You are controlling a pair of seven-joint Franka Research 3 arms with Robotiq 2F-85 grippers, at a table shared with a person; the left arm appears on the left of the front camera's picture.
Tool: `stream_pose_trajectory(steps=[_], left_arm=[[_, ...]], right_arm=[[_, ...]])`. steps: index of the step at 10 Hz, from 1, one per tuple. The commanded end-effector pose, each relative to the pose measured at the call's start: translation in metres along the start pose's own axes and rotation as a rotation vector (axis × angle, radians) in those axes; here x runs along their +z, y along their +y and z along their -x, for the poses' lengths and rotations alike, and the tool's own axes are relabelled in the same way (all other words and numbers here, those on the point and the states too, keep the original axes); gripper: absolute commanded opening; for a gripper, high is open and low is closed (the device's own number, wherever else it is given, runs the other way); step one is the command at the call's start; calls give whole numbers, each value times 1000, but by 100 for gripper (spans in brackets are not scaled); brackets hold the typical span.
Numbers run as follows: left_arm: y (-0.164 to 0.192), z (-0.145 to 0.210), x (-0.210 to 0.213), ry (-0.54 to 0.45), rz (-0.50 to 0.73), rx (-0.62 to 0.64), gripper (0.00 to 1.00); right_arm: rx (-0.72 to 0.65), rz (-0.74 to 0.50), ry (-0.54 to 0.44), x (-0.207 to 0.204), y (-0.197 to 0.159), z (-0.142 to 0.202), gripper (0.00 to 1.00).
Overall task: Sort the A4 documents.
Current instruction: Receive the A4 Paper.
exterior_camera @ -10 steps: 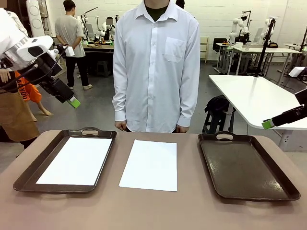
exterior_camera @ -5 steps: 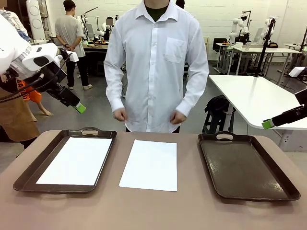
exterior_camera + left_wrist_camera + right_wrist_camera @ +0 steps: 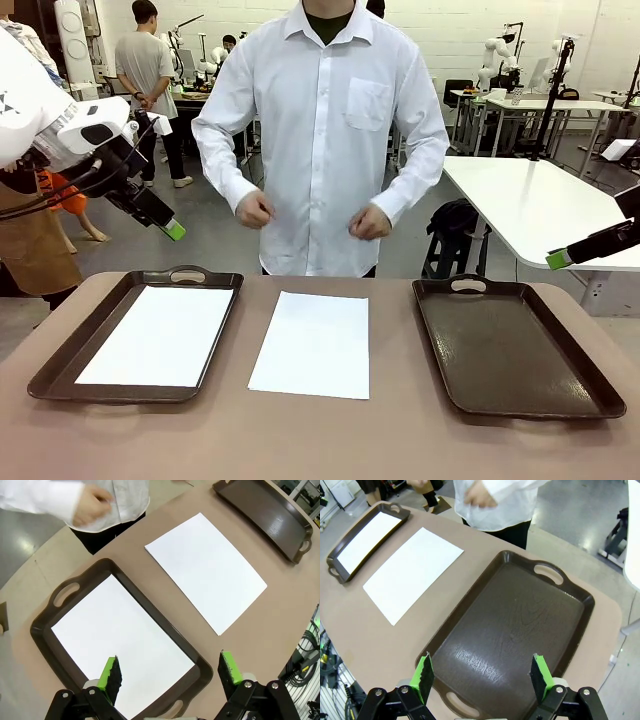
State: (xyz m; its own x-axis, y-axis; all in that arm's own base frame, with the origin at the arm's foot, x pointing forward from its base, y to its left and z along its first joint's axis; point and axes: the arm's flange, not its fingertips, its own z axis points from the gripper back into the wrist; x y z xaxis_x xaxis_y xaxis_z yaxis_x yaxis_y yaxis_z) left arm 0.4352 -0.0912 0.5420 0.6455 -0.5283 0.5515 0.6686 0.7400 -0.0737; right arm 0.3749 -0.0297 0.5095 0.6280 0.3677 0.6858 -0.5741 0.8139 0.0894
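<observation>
Lying flat, loose sheet, long axis pointing toward person

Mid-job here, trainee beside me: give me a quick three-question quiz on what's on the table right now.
1. Fill in: the left gripper and right gripper both stand ____.
2. True or false: the right tray holds a sheet.
3. Where does the loose sheet lie? A: in the right tray. B: on the table, between the two trays. C: in the right gripper.
Key: 1 open; 2 false; 3 B.
</observation>
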Motion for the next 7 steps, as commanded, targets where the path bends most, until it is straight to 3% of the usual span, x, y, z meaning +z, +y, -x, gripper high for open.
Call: stream_pose_trajectory(steps=[1,7], left_arm=[[-1,1,3,-5,-2,-4,100],[-1,1,3,-5,-2,-4,100]], right_arm=[[2,-17,-10,-2,-2,1,100],[2,-17,-10,-2,-2,1,100]])
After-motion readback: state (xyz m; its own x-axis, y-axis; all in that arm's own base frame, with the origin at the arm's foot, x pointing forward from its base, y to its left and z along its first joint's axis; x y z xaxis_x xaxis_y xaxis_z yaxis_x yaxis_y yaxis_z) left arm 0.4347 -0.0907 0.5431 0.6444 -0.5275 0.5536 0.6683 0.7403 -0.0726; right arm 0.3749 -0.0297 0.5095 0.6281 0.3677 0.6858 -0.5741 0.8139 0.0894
